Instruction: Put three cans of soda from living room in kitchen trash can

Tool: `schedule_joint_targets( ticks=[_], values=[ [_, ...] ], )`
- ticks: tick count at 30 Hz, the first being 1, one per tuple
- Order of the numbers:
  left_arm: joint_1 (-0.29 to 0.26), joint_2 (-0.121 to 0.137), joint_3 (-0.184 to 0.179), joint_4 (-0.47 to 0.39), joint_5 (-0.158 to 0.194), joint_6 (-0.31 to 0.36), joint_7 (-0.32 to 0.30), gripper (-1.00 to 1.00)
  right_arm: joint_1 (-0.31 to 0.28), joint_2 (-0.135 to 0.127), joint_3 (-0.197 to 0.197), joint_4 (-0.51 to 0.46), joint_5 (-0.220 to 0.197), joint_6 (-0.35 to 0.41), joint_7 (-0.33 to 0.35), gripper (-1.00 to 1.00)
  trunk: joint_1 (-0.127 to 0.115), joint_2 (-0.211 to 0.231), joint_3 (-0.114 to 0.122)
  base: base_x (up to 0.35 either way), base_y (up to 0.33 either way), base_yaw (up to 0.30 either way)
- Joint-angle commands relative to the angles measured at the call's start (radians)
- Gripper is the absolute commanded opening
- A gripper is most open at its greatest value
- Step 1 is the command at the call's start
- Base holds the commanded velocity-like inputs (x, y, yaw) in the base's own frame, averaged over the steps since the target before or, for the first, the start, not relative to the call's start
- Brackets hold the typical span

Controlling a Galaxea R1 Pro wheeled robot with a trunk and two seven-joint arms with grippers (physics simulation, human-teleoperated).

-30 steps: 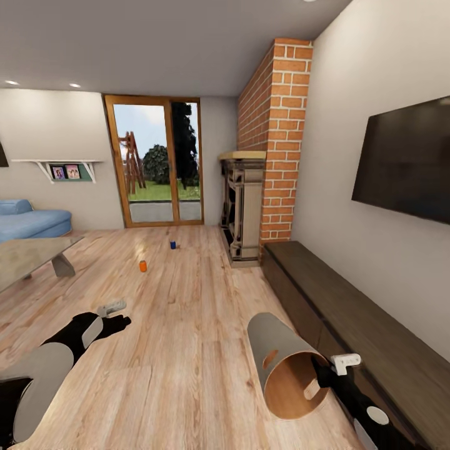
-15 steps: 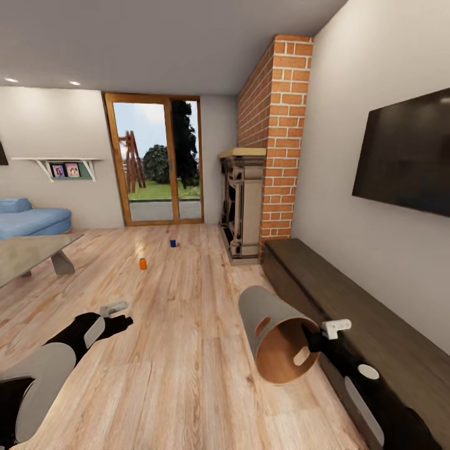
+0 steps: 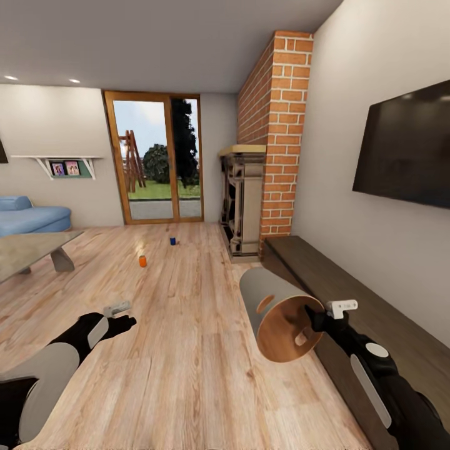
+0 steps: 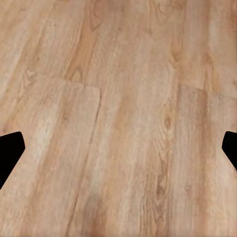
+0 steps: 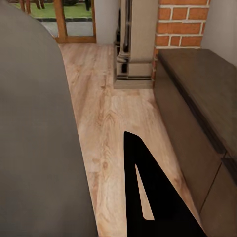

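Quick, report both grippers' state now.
Left gripper: open, empty, over the wood floor.
Right gripper: shut on the trash can rim.

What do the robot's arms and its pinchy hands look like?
Both arms are black with smooth light-grey panels. The right arm has a round grey dot near the wrist. Each wrist carries a small pale block. The left gripper is black, with dark fingertips.

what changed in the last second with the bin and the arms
The right gripper has lifted the grey trash can off the floor, still on its side with the opening facing the camera. The left gripper, orange can and blue can stayed roughly put.
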Motion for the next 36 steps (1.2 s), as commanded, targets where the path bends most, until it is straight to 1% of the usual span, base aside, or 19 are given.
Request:
schedule_joint_targets(
  ticks=[1, 20, 30, 31, 34, 36],
  values=[
    [0.0, -0.004, 0.0, 0.0, 0.0, 0.0, 0.0, 1.0, -0.001, 0.0, -0.002, -0.005, -0.003, 0.004, 0.0, -1.0, 0.004, -0.007, -0.003, 0.0, 0.0, 0.0],
    [0.001, -0.014, 0.0, 0.0, -0.001, 0.0, -0.005, 1.0, 0.0, 0.002, 0.0, -0.008, -0.001, -0.005, 0.001, -1.0, 0.077, -0.14, -0.063, 0.0, 0.0, 0.0],
    [0.001, -0.02, 0.0, 0.003, -0.007, 0.014, 0.003, 1.0, 0.0, 0.004, 0.0, -0.007, 0.004, -0.004, 0.001, -1.0, 0.115, -0.21, -0.094, 0.0, 0.0, 0.0],
    [0.001, -0.025, 0.0, 0.003, -0.008, 0.024, 0.01, 1.0, 0.0, 0.004, 0.0, -0.006, 0.005, -0.004, 0.001, -1.0, 0.119, -0.217, -0.097, 0.0, 0.0, 0.0],
    [0.001, -0.027, 0.0, 0.004, -0.008, 0.051, 0.021, 1.0, 0.0, 0.004, 0.0, -0.006, 0.005, -0.003, 0.001, -1.0, 0.13, -0.238, -0.106, 0.0, 0.0, 0.0],
    [0.0, -0.028, 0.0, 0.005, -0.008, 0.086, 0.027, 1.0, 0.0, 0.004, 0.0, -0.006, 0.005, -0.003, 0.001, -1.0, 0.138, -0.252, -0.113, 0.0, 0.0, 0.0]
  ],
)
